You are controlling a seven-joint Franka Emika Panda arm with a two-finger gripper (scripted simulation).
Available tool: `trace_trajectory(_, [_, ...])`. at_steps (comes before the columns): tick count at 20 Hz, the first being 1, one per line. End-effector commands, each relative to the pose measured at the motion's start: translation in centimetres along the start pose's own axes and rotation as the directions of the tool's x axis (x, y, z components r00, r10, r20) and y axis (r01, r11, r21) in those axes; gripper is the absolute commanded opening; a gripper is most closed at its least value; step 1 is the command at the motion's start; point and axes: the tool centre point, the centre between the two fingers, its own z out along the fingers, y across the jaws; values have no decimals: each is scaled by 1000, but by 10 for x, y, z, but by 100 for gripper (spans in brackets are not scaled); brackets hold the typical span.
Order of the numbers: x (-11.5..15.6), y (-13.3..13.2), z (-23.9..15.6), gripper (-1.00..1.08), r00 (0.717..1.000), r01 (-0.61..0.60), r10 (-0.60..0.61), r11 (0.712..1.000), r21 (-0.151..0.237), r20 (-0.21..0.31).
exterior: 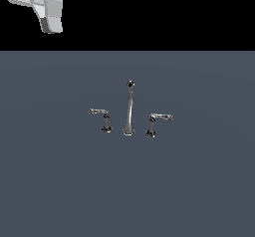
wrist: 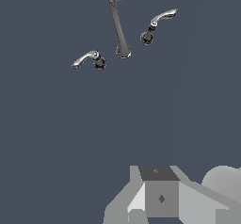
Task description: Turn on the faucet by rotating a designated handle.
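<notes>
The counter (exterior: 60, 181) is a flat, unmarked slate-grey surface. Its far edge runs straight across the exterior view against a plain black background.

At that view's left, above the far edge, a pale grey block of the arm (exterior: 47, 7) hangs high, well apart from everything on the counter. In the wrist view only the boxy grey body of the tool (wrist: 157, 195) shows. Its fingertips are out of frame, so I cannot tell whether it is spread or pressed together. It touches nothing.

The faucet (exterior: 129, 112) stands near the middle of the counter, well back from the far edge, its three pieces in a row.

- **Leftmost:** the handle (exterior: 99, 117), the darker and slightly shorter lever, sits on a short dark post. Its arm reaches toward the exterior view's left. The wrist view shows it (wrist: 87, 59) the same way.
- **Middle:** just beside it rises the slim curved spout (exterior: 129, 106), with a dark knob at its tip.
- **Rightmost:** the brighter twin lever (exterior: 160, 120) points toward the exterior view's right.

The three pieces stand apart without touching. Bare counter surrounds the set on every side, with broad open stretches toward the near edge and both side edges.
</notes>
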Motion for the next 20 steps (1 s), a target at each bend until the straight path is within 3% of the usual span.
trace_trajectory(1, [4,-11,12,-100,999,-54,54,999,3,0])
trace_trajectory(10, [22,-47,52,-100,973,-232,232,973,9,2])
trace_trajectory(20, [48,-80,91,-100,915,-403,403,915,14,4])
